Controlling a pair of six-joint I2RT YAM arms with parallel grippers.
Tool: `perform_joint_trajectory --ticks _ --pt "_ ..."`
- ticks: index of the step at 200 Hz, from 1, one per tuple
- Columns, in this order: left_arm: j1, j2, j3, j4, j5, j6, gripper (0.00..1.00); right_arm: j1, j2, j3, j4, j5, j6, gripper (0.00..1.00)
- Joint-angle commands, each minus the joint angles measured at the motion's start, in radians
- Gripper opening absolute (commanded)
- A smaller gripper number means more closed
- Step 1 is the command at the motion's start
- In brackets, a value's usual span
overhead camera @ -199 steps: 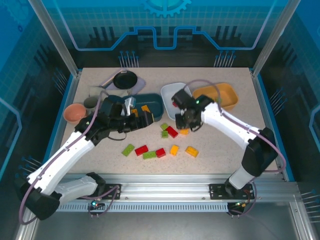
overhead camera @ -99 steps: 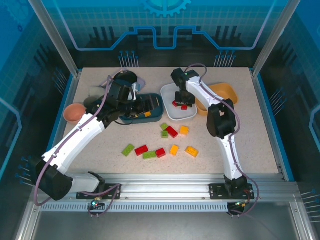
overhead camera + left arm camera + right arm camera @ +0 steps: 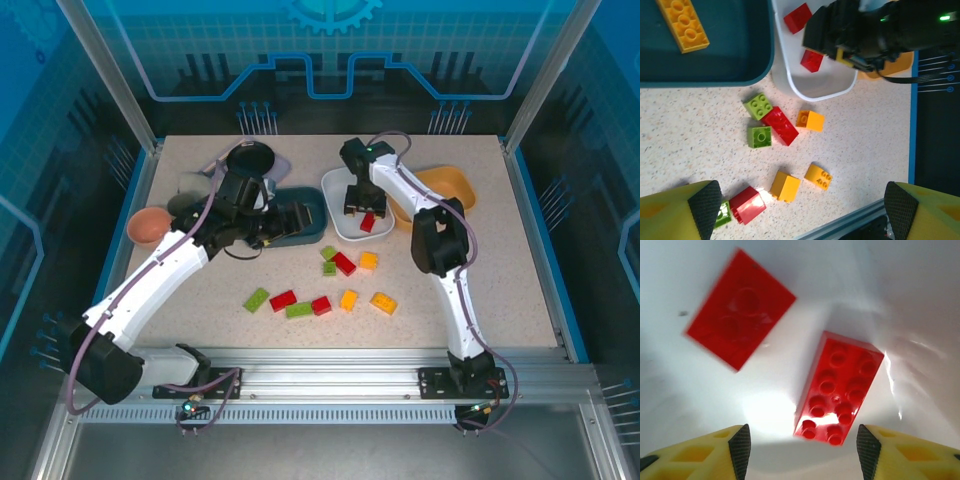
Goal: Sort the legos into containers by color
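My right gripper [image 3: 354,200] hangs open over the white dish [image 3: 333,222]. Below its tips [image 3: 803,450] a red eight-stud lego [image 3: 839,387] lies free on the dish floor beside a second red lego [image 3: 740,307]. My left gripper [image 3: 293,220] is open at the dark teal dish [image 3: 313,203], which holds a long yellow-orange lego [image 3: 682,25]. Nothing sits between the left fingertips [image 3: 802,207]. On the table lie a green pair [image 3: 759,121], a red lego [image 3: 781,125] and yellow-orange ones [image 3: 810,120] [image 3: 785,186] [image 3: 818,176]. The yellow-orange dish [image 3: 452,188] stands at the right.
More loose legos lie toward the front: green [image 3: 256,299], red [image 3: 282,299], green [image 3: 298,310], red [image 3: 321,305]. A pink bowl [image 3: 148,226] and a black round pan [image 3: 248,158] stand at the back left. The table's metal front rail [image 3: 850,222] runs along the front edge.
The right gripper came down over the white dish, where another red lego now lies free. The left arm pulled back toward the teal dish.
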Motion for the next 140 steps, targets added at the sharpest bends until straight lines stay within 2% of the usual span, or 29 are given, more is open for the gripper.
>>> perform_joint_trajectory --ticks 1,32,50,77,97,140 --pt "0.007 0.001 -0.017 -0.08 -0.003 -0.045 0.87 0.064 -0.239 -0.087 0.097 0.049 -0.091 0.59" --pt "-0.004 0.06 -0.045 -0.072 0.036 -0.117 0.83 0.141 -0.614 -0.527 0.409 0.068 -0.191 0.59" --pt "-0.033 0.102 -0.041 -0.072 0.04 -0.114 0.81 0.159 -0.805 -0.77 0.494 0.042 -0.199 0.59" --pt "-0.098 0.177 -0.021 -0.097 0.034 -0.067 0.78 0.166 -1.033 -1.031 0.464 0.006 -0.166 0.59" --pt "-0.181 0.252 0.011 -0.115 0.012 0.01 0.75 0.171 -1.214 -1.174 0.424 -0.036 -0.147 0.59" --pt "-0.36 0.457 0.118 -0.15 -0.046 0.116 0.76 0.166 -1.491 -1.281 0.282 -0.129 -0.116 0.66"
